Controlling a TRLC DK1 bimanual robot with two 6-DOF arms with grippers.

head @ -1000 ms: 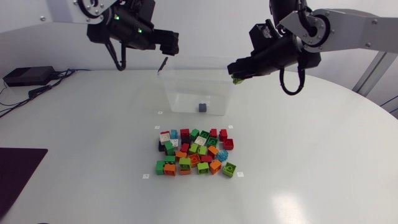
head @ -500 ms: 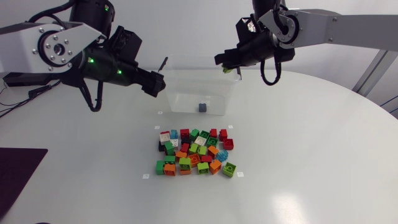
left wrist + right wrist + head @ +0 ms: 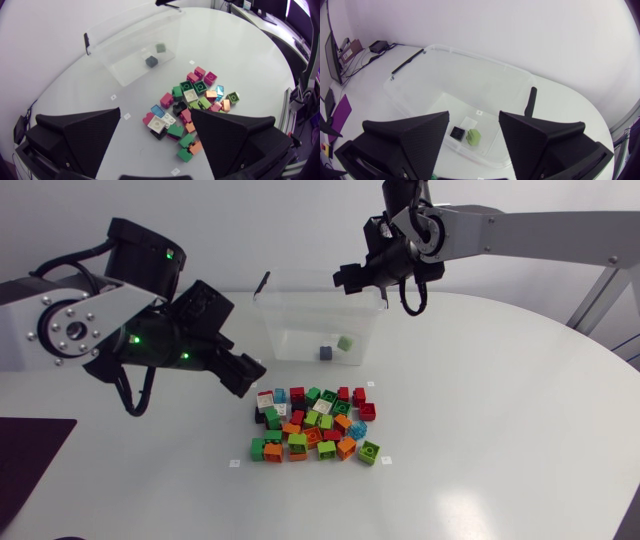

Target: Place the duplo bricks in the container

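The clear container stands on the white table, at its far side, with black clips on its short ends. Inside, on the floor, are a dark brick and a green brick just beside it, the green one nearer the right end wall.

The right gripper hangs above the container's far right rim. Its fingers are spread wide with nothing between them, and in the right wrist view the two bricks show below the gap.

The pile of loose bricks lies on the table in front of the container, apart from it: red, green, orange, white, light blue and black ones packed close together, some stacked on others.

The left gripper is well above the table just left of the pile's far corner. It too is wide open and empty; in the left wrist view the pile sits ahead of it and under the gap.

Four small white tags lie flat around the pile, one near each corner; whatever is printed on them is too small to read, and no writing can be made out on the bricks or the container
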